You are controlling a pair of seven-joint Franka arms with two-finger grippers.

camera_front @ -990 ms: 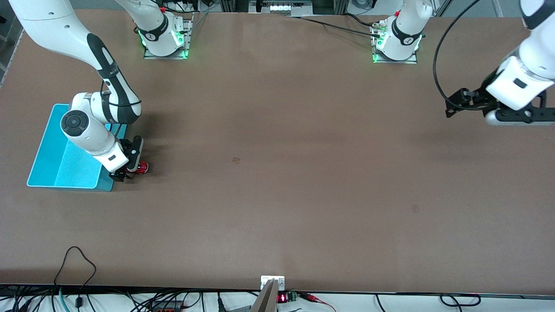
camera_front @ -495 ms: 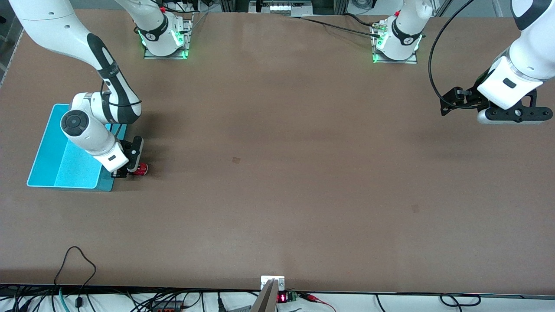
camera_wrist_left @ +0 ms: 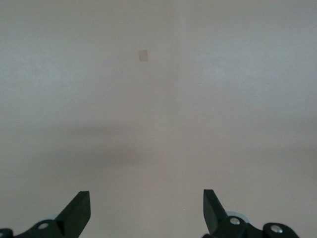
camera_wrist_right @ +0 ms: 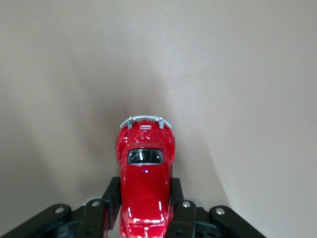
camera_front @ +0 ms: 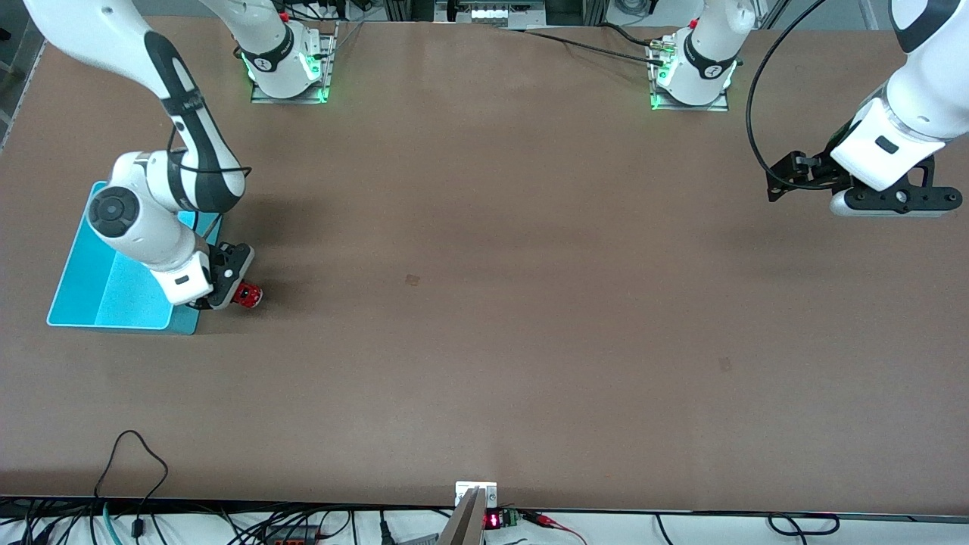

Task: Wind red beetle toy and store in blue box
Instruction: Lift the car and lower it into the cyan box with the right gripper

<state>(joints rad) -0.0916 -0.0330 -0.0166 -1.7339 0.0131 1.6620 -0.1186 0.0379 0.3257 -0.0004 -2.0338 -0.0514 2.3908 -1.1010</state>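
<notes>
The brown table [camera_front: 484, 303] carries little; the blue box [camera_front: 91, 295] sits at the right arm's end of it, open at the top, its corner farthest from the front camera covered by the right arm's wrist; the right gripper [camera_front: 227, 291] is down just beside the box's wall on the side toward the left arm, and its fingers [camera_wrist_right: 109, 196] are clamped on the flanks of the red beetle toy [camera_wrist_right: 145, 173], whose bumper end sticks out past the fingertips; the front view shows the toy [camera_front: 248, 295] just beside the box, though whether its wheels touch the table is hard to judge; the left gripper [camera_wrist_left: 146, 213] waits over bare table at the left arm's end, jaws spread wide with nothing between them.
</notes>
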